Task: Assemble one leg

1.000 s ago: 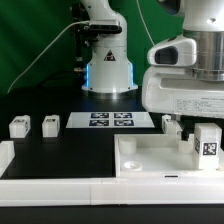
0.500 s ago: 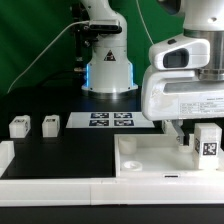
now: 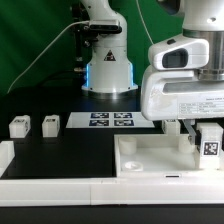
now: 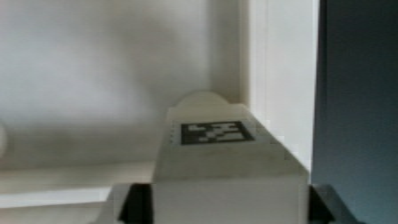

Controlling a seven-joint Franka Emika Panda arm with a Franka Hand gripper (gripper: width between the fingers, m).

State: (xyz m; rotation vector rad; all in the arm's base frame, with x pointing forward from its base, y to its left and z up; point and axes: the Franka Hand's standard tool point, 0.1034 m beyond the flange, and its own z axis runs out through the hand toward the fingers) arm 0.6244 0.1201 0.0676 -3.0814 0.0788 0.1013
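We see the pincer (image 3: 200, 134) clamped on a leg (image 3: 208, 142) (tag facing the camera), holding it upright in the corner of the white slab (image 3: 150, 160) at the exterior view's right. In the wrist view, dark fingers (image 4: 128, 203) flank the leg (image 4: 221, 170). Two spare legs (image 3: 19, 126) (image 3: 50, 124) sit on the black surface (image 3: 70, 150) beside the marker board (image 3: 110, 120).

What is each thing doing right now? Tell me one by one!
tool: shut on the held leg.
held leg: upright, in the tool's grip, at the slab's corner on the exterior view's right.
slab: lying flat on the table.
two loose legs: lying free on the table, untouched.
marker board: flat on the table.
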